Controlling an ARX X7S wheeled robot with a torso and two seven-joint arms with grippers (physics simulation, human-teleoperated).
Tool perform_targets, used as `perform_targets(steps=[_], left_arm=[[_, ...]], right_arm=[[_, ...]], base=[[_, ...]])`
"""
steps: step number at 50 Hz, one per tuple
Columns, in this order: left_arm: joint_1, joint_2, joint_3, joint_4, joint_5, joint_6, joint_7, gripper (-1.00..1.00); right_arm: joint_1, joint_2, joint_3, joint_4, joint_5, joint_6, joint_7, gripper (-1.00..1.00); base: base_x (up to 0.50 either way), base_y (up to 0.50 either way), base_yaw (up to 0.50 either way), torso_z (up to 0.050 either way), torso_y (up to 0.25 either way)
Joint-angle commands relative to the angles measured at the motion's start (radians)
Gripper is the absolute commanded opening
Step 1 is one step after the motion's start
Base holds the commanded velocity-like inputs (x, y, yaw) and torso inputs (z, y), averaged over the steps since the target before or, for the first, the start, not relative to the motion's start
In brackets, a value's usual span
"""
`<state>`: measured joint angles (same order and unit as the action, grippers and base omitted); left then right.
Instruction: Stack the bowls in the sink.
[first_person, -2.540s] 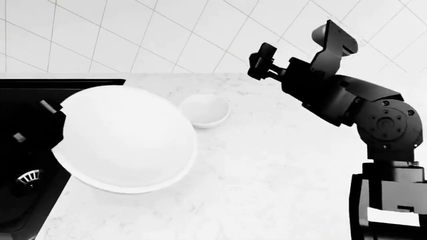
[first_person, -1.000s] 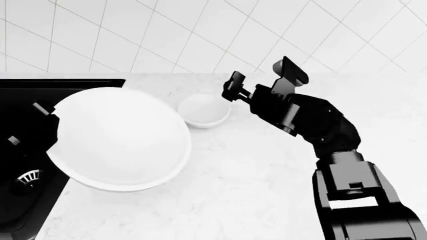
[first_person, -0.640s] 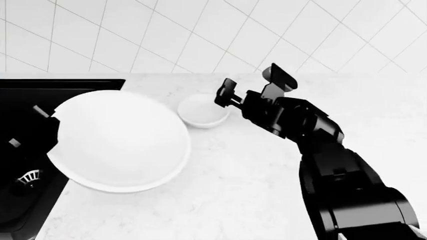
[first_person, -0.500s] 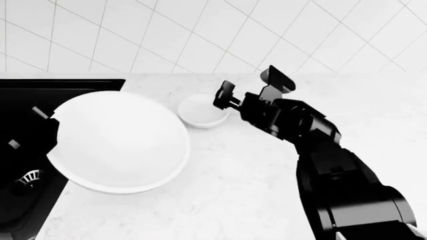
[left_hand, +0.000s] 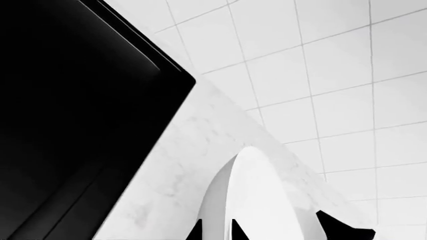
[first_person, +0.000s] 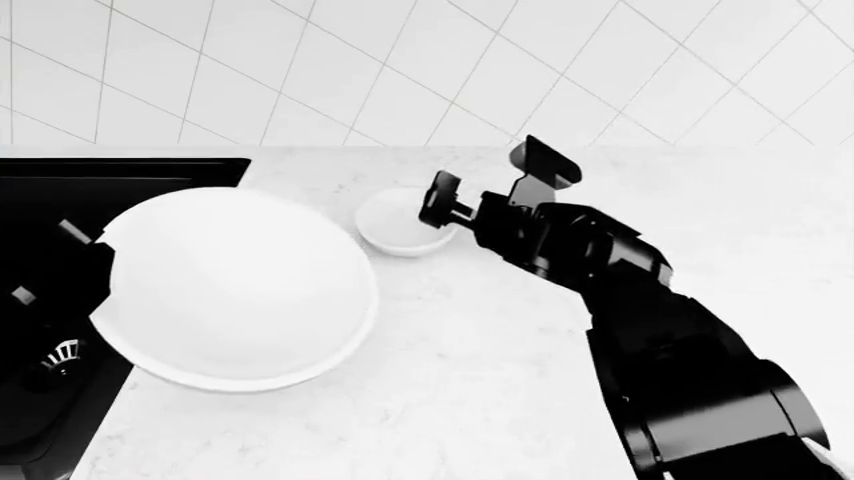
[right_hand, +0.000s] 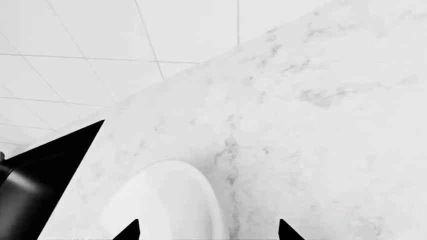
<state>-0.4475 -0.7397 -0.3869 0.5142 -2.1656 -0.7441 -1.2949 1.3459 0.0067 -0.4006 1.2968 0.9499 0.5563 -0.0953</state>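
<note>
The sink (first_person: 80, 175) lies at the far left. The left end effector (left_hand: 217, 232) grips the big bowl's (first_person: 234, 285) rim, held over the worktop (first_person: 481, 380) edge; a slip would drop it. The right end effector (first_person: 441, 200), released, hovers at the small bowl (first_person: 400, 222) and could knock it aside.

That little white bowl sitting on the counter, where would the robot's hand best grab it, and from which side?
Probably by the rim. The small bowl sits upright and open on the countertop, its round wall too wide to span, so one finger inside and one outside the thin edge suits it. Coming from above on the side nearest the right end effector looks best; the large bowl, held by the left end effector, crowds the other side.
</note>
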Motion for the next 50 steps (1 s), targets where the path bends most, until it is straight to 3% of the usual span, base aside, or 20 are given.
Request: perform_targets(steps=[1, 6, 7, 20, 39, 47, 50], left_arm=[[0.002, -0.006, -0.007, 0.003, -0.004, 0.016, 0.003, -1.00], [0.002, -0.008, -0.005, 0.002, -0.003, 0.017, 0.006, -1.00], [0.003, -0.009, -0.006, 0.000, -0.001, 0.017, 0.007, -1.00], [0.010, -0.010, -0.009, 0.002, 0.010, 0.020, 0.019, -1.00], [0.020, -0.015, -0.016, 0.016, 0.005, 0.029, 0.025, -1.00], [0.010, -0.014, -0.005, 0.016, 0.004, 0.035, 0.025, -1.00], [0.010, -0.013, -0.003, 0.017, 0.003, 0.038, 0.024, -1.00]], right_arm=[[-0.014, -0.006, -0.115, 0.012, 0.154, -0.016, 0.016, 1.00], [-0.014, -0.006, -0.198, 0.012, 0.219, -0.033, 0.005, 1.00], [-0.015, -0.006, -0.215, 0.012, 0.233, -0.048, 0.011, -1.00], [-0.012, -0.006, -0.175, 0.012, 0.179, -0.055, -0.007, -1.00], [0.040, 0.018, 0.300, 0.011, -0.186, -0.096, -0.007, -1.00], [0.063, 0.042, 0.398, 0.000, -0.252, -0.089, -0.017, -1.00], [-0.015, 0.068, 0.415, -0.210, -0.211, 0.012, 0.053, -1.00]], base=[[0.00, 0.00, 0.00, 0.000, 0.000], [0.00, 0.00, 0.00, 0.000, 0.000], [0.00, 0.00, 0.00, 0.000, 0.000], [0.00, 0.00, 0.00, 0.000, 0.000], [0.00, 0.00, 0.00, 0.000, 0.000], [0.00, 0.00, 0.00, 0.000, 0.000], [0.00, 0.00, 0.00, 0.000, 0.000]])
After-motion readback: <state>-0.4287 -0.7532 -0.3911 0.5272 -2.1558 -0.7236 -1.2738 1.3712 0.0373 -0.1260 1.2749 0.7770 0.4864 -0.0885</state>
